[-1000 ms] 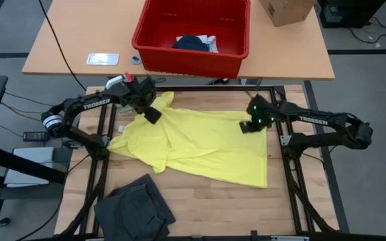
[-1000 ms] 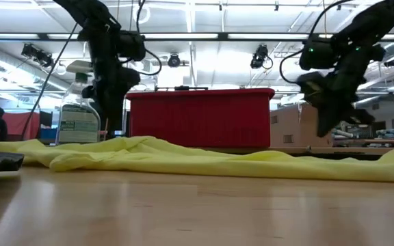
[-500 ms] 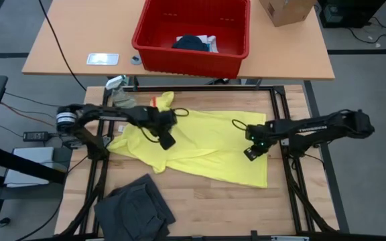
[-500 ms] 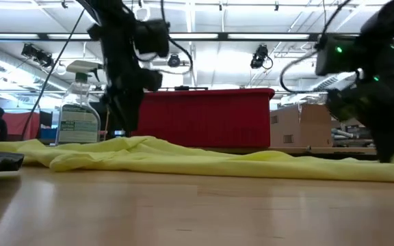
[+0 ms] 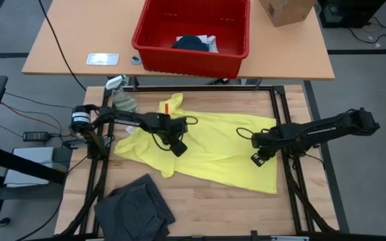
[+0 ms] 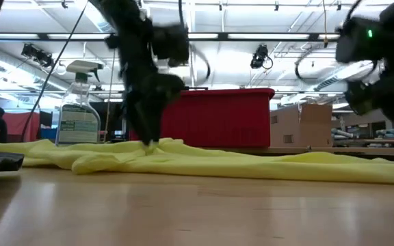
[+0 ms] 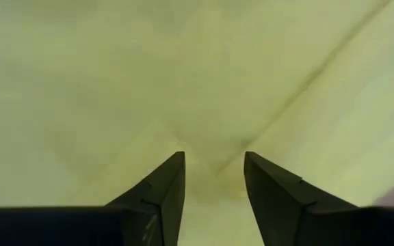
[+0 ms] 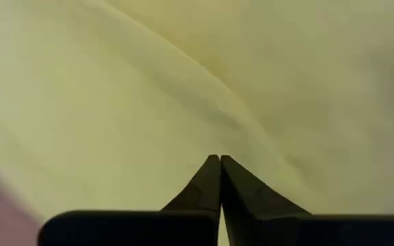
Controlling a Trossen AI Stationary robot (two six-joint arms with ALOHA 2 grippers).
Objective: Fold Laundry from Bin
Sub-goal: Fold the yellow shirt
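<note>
1. A pale wooden worktable (image 5: 200,207) carries a bright yellow cloth garment (image 5: 213,144) spread flat across its middle.
2. A crumpled dark grey garment (image 5: 134,207) lies at its near left corner.
3. A clear plastic spray bottle (image 6: 78,106) stands at its far left.

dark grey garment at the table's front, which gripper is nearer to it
Left. The left gripper sits on the yellow shirt just beyond the dark grey garment; the right gripper is farther off, across the shirt.

No readable text. The right arm (image 5: 317,128) has faint pale lettering along its link, too small to make out. The spray bottle (image 6: 78,106) (low view, left of the bin (image 6: 204,116)) has a green-and-white label, print not legible.
</note>
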